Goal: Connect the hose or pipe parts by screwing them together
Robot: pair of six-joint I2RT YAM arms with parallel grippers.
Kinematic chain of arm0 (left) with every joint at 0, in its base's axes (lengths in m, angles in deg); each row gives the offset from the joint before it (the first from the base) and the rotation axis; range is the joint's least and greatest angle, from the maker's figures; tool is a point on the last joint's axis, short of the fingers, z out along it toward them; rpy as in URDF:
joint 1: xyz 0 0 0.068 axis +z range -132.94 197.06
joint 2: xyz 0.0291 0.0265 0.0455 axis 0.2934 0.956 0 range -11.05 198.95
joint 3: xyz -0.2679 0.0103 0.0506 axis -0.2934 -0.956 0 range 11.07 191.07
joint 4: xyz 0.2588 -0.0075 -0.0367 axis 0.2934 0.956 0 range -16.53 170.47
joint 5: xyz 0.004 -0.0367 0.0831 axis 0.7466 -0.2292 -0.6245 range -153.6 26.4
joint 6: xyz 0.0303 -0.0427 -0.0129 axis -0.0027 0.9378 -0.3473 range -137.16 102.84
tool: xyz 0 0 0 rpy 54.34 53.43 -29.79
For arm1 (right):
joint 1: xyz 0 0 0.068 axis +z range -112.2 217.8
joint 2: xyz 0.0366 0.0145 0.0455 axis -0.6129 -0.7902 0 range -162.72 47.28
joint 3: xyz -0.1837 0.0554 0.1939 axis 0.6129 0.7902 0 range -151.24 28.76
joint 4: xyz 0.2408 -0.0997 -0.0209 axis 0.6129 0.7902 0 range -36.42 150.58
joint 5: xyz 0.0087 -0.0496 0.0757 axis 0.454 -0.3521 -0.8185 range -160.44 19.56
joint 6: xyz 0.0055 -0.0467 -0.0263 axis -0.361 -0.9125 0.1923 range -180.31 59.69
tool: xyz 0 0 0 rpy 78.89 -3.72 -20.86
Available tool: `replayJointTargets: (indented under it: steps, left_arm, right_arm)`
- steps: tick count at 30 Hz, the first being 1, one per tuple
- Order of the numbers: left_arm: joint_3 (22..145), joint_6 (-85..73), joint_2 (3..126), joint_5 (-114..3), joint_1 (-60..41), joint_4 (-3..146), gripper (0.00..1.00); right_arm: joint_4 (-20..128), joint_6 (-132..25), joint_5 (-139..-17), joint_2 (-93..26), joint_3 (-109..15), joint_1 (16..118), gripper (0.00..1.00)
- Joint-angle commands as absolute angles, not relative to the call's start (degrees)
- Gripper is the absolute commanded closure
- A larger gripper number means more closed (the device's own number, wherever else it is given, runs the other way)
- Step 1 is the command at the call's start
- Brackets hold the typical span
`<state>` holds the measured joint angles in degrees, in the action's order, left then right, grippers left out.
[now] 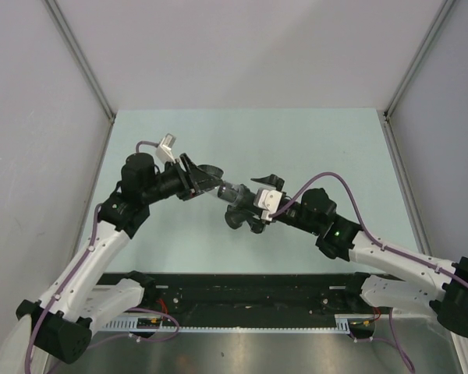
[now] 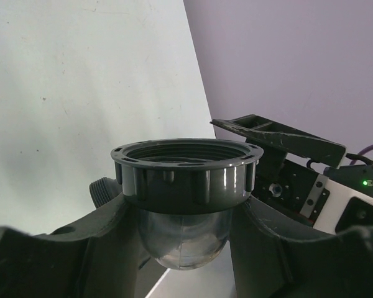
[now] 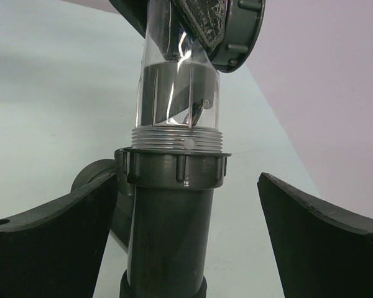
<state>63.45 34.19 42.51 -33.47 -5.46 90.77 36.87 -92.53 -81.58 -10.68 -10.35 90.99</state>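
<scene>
My left gripper [image 1: 196,181] is shut on the clear domed end [image 2: 183,239] of a see-through connector, just under its wide dark ring nut [image 2: 186,171]. From there the clear threaded connector [image 3: 177,93] runs into a second ribbed ring nut [image 3: 174,167] on top of the dark grey pipe fitting [image 3: 171,236]; a few threads still show above this nut. The joined parts [image 1: 232,199] hang above the table between the two arms. My right gripper [image 3: 188,186] is open around the dark fitting. Its left finger [image 3: 50,242] stands close beside the fitting; its right finger [image 3: 323,242] is well apart.
The pale green table [image 1: 320,148] lies below, with grey walls on both sides and at the back. A dark side branch of the fitting [image 3: 93,177] sticks out behind my right gripper's left finger. A black rail [image 1: 249,300] runs along the near edge.
</scene>
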Motion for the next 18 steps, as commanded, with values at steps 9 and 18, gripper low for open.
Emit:
replayJointTargets:
  steps: [9, 18]
  left_arm:
    - [64.86, 39.26, 40.89, -30.03, -5.17, 88.15, 1.0]
    - [55.4, 16.52, 37.66, -19.32, -5.61, 66.35, 1.0]
  right_arm:
    - [26.43, -90.02, -83.18, -15.47, -12.55, 91.59, 0.44]
    - [31.34, -80.88, -101.97, -14.16, -15.09, 87.2, 0.96]
